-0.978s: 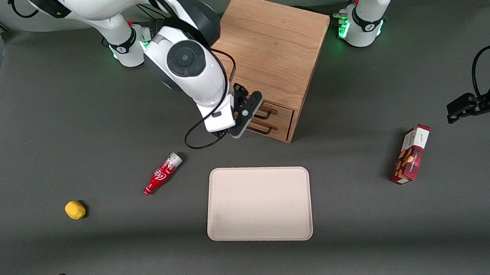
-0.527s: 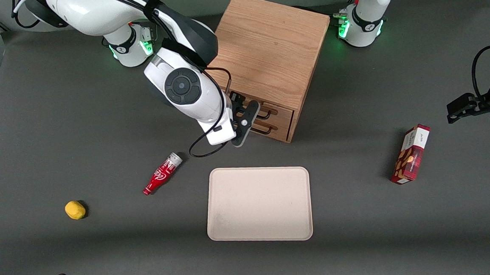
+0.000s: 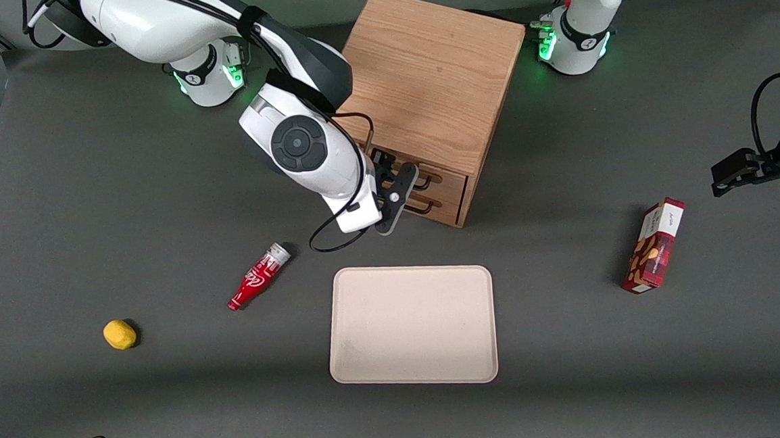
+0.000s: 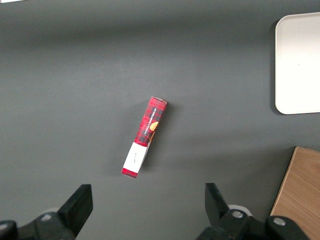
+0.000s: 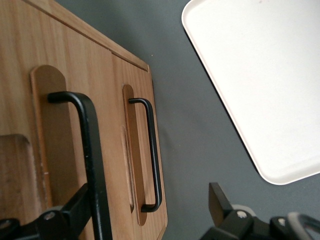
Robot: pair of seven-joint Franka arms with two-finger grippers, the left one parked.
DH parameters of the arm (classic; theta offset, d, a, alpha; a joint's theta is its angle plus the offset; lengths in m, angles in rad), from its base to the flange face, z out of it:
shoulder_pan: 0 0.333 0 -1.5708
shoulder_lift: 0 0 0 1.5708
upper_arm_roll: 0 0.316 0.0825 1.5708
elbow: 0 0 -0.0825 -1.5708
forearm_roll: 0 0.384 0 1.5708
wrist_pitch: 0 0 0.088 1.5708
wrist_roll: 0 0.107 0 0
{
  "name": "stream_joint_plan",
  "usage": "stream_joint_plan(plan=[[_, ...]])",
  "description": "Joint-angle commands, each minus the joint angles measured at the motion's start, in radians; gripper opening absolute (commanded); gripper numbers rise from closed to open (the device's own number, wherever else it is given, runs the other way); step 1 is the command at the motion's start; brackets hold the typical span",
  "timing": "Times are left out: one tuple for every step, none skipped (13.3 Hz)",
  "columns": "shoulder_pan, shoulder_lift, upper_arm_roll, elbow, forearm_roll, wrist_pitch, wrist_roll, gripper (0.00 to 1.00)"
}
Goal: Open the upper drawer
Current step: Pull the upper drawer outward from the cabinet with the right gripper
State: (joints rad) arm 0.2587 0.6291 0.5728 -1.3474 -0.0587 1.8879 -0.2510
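The oak cabinet [image 3: 432,74] stands at the table's back middle, its two drawers facing the front camera. The upper drawer [image 3: 443,177] looks shut; its black wire handle [image 5: 91,150] is the thicker, closer bar in the right wrist view. The lower drawer's handle [image 5: 152,155] is beside it, near the table surface. My right gripper [image 3: 398,190] is right in front of the drawers, open. In the right wrist view the gripper [image 5: 147,215] has the upper handle between its fingers, close against one finger [image 5: 75,207]; the other finger [image 5: 220,202] is over the table.
A beige tray [image 3: 411,325] lies nearer the front camera than the cabinet. A red bottle [image 3: 258,276] and a yellow object [image 3: 119,334] lie toward the working arm's end. A red box [image 3: 656,245] lies toward the parked arm's end.
My gripper has dropped slightly in front of the drawers and shifted a little along the handles. The drawers have not moved.
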Motion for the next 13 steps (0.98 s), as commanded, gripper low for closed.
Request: stream_joint_plan(plan=[[-0.013,0.007,0.007,-0.004,-0.004,0.031,-0.03,1.0],[-0.018,0.007,-0.001,-0.003,-0.007,0.034,-0.054,1.0],[-0.019,0.003,-0.007,-0.001,-0.036,0.034,-0.06,1.0],[-0.025,0.003,-0.007,0.002,-0.099,0.036,-0.06,1.0],[-0.038,0.007,-0.005,0.004,-0.119,0.037,-0.062,1.0],[-0.042,0.007,-0.007,0.005,-0.122,0.049,-0.062,1.0],[-0.05,0.007,-0.014,0.007,-0.124,0.057,-0.063,1.0],[-0.052,0.007,-0.024,0.01,-0.125,0.065,-0.067,1.0],[-0.052,0.007,-0.034,0.019,-0.124,0.077,-0.071,1.0],[-0.052,0.009,-0.05,0.033,-0.124,0.08,-0.074,1.0],[-0.052,0.011,-0.062,0.042,-0.125,0.083,-0.074,1.0],[-0.052,0.011,-0.077,0.048,-0.125,0.097,-0.076,1.0],[-0.052,0.012,-0.096,0.048,-0.124,0.117,-0.085,1.0]])
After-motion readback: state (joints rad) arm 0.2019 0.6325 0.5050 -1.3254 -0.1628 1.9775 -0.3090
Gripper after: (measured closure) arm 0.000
